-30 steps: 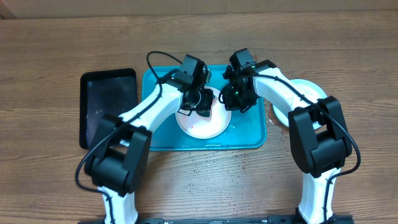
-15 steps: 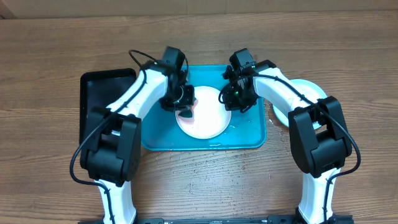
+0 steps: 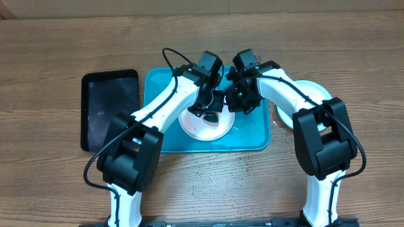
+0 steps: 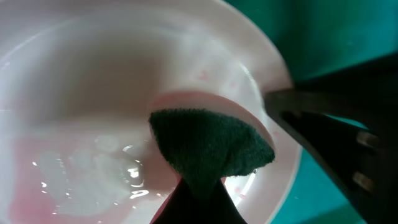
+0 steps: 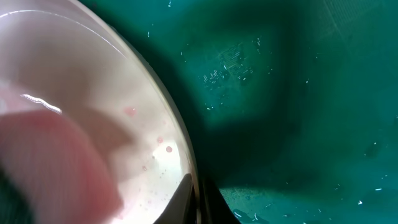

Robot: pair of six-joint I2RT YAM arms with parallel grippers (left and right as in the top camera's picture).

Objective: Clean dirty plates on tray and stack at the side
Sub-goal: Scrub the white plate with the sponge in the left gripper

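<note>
A white plate with wet pink-red smears lies on the turquoise tray. My left gripper is shut on a dark green and pink sponge and presses it onto the plate's inside near its middle. My right gripper is shut on the plate's right rim, which sits between its fingers. Another pale plate lies on the table to the right of the tray, partly hidden by my right arm.
A smaller black tray lies left of the turquoise tray. Water drops lie on the tray floor. The right gripper's dark finger shows close beside the sponge in the left wrist view.
My left gripper swept the sponge from the plate's middle to its left side, then back to about its middle. The right gripper and the plate stayed put.
</note>
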